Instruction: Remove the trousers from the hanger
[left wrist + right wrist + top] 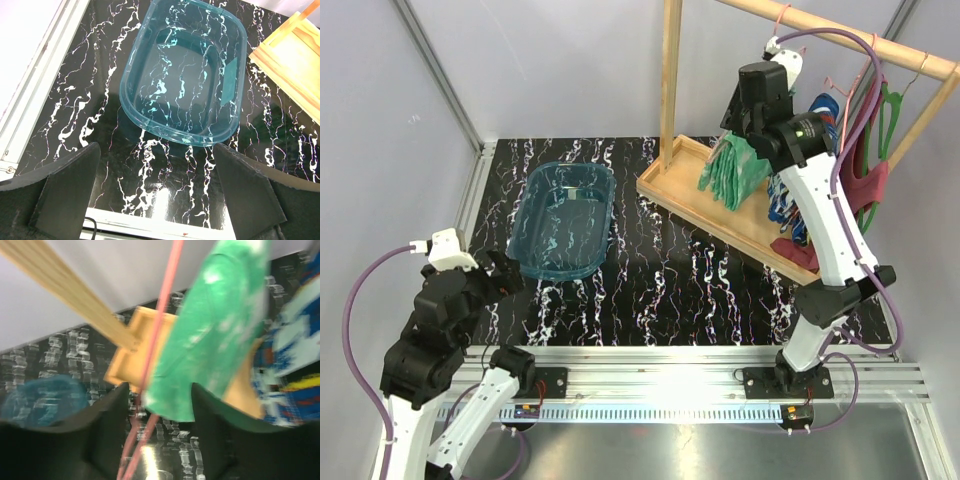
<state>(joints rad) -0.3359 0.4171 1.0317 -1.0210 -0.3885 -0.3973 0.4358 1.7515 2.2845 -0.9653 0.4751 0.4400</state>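
Up at the wooden rail [840,35], on the right of the table, my right gripper [159,392] is raised level with the green and white trousers [210,330]. They hang from a pink hanger [165,315], with their long axis running straight down from the rail toward the wooden base tray [670,185].

Through my right wrist camera, the lower end of the green cloth drops into the gap between my two dark fingers [107,430]. The pink hanger wire crosses the same gap on its left side. These fingers stand apart, one on each side of the cloth, and a strip of table shows between the left finger and the fabric, so I judge nothing is pinched yet. The picture is blurred, so I cannot tell whether the right-hand finger already touches the cloth.

Blue patterned trousers [785,205] hang just beyond the green pair, farther along the rail.

My left gripper [157,170] is held well above the table at the near left, its fingers spread wide and holding nothing. It points at a clear blue tub [185,75], well apart from the rack. My right arm is much the nearer to the trousers, so I judge the next pull is its job.
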